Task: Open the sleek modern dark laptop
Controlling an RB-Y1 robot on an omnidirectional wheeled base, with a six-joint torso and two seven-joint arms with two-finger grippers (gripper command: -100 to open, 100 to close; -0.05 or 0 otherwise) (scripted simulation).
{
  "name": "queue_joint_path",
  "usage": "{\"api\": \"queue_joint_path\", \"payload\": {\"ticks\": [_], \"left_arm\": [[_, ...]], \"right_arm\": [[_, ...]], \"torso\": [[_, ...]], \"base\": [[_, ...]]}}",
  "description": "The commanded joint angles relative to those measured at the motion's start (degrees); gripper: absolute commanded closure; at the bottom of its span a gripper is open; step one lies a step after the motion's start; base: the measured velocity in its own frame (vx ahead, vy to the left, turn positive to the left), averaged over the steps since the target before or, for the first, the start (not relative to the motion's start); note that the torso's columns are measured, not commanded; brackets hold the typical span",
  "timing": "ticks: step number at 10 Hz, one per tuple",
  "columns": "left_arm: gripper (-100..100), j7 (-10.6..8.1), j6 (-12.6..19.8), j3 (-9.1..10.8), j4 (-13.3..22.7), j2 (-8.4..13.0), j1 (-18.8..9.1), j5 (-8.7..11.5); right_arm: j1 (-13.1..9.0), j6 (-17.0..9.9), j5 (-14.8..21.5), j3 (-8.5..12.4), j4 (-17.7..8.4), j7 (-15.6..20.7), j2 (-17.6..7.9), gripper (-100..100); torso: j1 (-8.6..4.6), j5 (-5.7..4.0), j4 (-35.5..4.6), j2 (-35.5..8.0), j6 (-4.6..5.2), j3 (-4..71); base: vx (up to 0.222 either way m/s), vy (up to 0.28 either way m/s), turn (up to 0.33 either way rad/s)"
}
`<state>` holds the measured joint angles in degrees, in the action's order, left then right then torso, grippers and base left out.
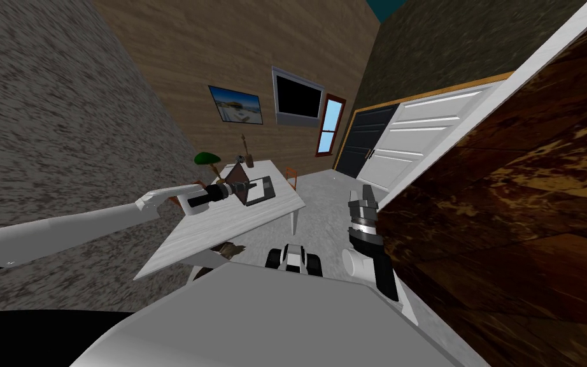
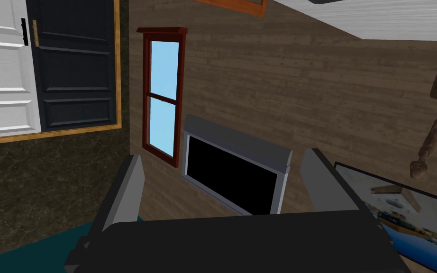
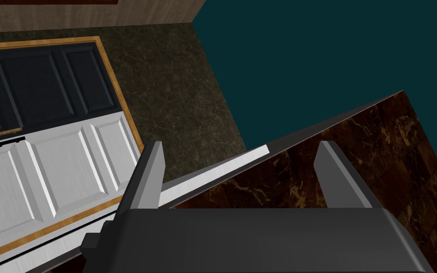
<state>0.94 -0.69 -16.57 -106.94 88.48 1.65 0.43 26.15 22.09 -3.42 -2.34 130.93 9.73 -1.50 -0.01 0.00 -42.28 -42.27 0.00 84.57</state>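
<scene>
- The laptop (image 1: 263, 190) lies near the middle of the desk (image 1: 247, 223), with other things standing beyond it.
- Its lid (image 1: 237, 175) is already lifted and stands steeply over the base, so the opening looks mostly done.
- The left gripper (image 2: 223, 153) is stretched over the desk and, in the head view, sits right at the lid, on the side that faces away from the base.
- Whether it touches the lid cannot be told, because that spot is very small in the head view.
- Its two fingers stand wide apart, with nothing between them.
- What is left is probably small: maybe to push the lid a little further back, and then to take the arm away from the desk.
- The right gripper (image 3: 239, 144) is raised at the robot's right, well apart from the desk and beside a glossy brown marbled panel (image 1: 528, 191).
- Its fingers are also wide and hold nothing.
- The lid is a thin flat plate, and its visible face looks reddish brown rather than dark.
- The base is a low dark slab with a paler grey rectangle on top.
- The desk is a long rectangular board, white with a faint grain, on thin white legs.
- A lamp (image 1: 206, 158) with a rounded green shade stands at the far left corner of the desk.
</scene>
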Motion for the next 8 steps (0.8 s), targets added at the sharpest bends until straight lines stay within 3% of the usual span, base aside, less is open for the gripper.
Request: {"api": "queue_joint_path", "payload": {"ticks": [1, 2, 3, 5, 6, 7, 8], "left_arm": [[-100, -1.52, 0.1, -1.59, -0.2, 3.3, -0.8, 1.7], [-100, -2.81, 0.1, -3.00, -0.3, 5.6, -1.6, 3.1], [-100, -2.81, 0.1, -3.00, -0.3, 6.0, -1.6, 3.1], [-100, -5.31, 0.2, -5.69, -0.5, 10.0, -3.0, 5.9], [-100, -5.31, 0.2, -5.69, -0.5, 11.2, -3.0, 5.9], [-100, -6.50, 0.2, -6.97, -0.6, 13.2, -3.7, 7.2], [-100, -6.50, 0.2, -6.97, -0.6, 13.7, -3.7, 7.2]], "right_arm": [[0.0, 0.0, 0.0, 0.0, 0.0, 0.0, 0.0, 0], [0.0, 0.0, 0.0, 0.0, 0.0, 0.0, 0.0, 0], [0.0, 0.0, 0.0, 0.0, 0.0, 0.0, 0.0, 0], [0.0, 0.0, 0.0, 0.0, 0.0, 0.0, 0.0, 0], [0.0, 0.0, 0.0, 0.0, 0.0, 0.0, 0.0, 0], [0.0, 0.0, 0.0, 0.0, 0.0, 0.0, 0.0, 0], [0.0, 0.0, 0.0, 0.0, 0.0, 0.0, 0.0, 0]], "torso": [[0.00, -0.01, 0.0, 0.0, 0.00, 0.0], [0.00, 0.00, 0.0, 0.0, 0.00, 0.0], [0.01, 0.00, 0.0, 0.0, 0.00, 0.0], [0.02, -0.01, 0.0, 0.0, -0.03, 0.0], [0.15, 0.04, 0.0, -0.1, -0.14, 0.0], [0.19, 0.07, 0.0, -0.1, -0.16, -0.1], [0.18, 0.06, 0.0, -0.1, -0.14, -0.1]], "base": [[-0.013, 0.023, -0.001], [-0.013, 0.027, -0.002], [-0.012, 0.022, -0.002], [-0.017, 0.032, -0.015], [-0.011, 0.024, -0.005], [-0.014, 0.021, 0.007], [-0.014, 0.022, 0.016]]}}
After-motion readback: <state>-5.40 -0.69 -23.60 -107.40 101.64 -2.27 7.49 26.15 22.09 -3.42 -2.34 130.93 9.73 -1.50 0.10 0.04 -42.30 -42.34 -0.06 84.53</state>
